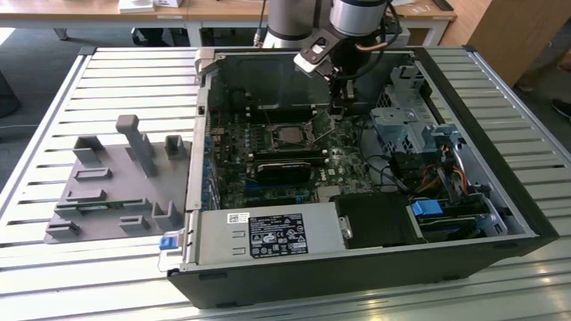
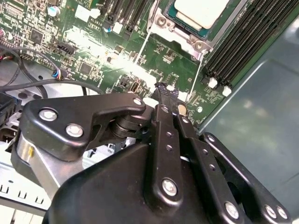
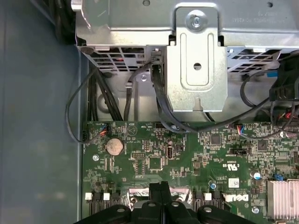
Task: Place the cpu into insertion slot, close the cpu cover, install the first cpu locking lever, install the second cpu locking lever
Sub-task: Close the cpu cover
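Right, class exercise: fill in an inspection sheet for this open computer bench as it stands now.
Surface: slatted metal table, holding an open computer case.
Job's things: chip seated in place; cover looks lowered around it; two thin levers stand raised.
Clutter: grey tray of holders beside the case, on the exterior view's left.
Tool: shut, low over the board beside the chip.
Cables: black cables loop by the drive cage; coloured wires.
Surroundings: wooden desks behind the table.

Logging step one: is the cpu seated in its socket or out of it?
In. In the second wrist view the cpu lies flat and level inside the silver socket frame on the motherboard.
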Robot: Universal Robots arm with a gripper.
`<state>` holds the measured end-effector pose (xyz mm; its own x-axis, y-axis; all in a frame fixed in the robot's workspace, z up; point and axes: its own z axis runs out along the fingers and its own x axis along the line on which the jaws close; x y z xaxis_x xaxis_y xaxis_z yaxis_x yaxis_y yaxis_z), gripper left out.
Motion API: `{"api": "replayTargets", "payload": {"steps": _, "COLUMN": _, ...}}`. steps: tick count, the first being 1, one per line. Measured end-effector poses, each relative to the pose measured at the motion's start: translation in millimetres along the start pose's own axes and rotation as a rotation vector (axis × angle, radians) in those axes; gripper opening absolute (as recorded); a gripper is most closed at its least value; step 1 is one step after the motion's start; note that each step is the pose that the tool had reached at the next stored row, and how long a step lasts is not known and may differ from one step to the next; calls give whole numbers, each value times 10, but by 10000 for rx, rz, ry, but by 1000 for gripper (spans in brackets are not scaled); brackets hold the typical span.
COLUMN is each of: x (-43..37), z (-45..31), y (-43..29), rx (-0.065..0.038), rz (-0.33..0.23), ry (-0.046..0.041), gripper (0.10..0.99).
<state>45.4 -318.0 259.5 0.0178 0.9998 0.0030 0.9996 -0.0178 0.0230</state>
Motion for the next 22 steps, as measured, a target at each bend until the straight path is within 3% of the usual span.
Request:
{"api": "replayTargets", "payload": {"steps": 9, "x": 3, "z": 2, "y": 19, "rx": 0, "rz": 0, "ry": 1, "gripper": 118}}
{"api": "replayTargets", "payload": {"steps": 22, "x": 44, "z": 40, "y": 134, "rx": 25, "rz": 0, "ry": -20, "gripper": 118}}
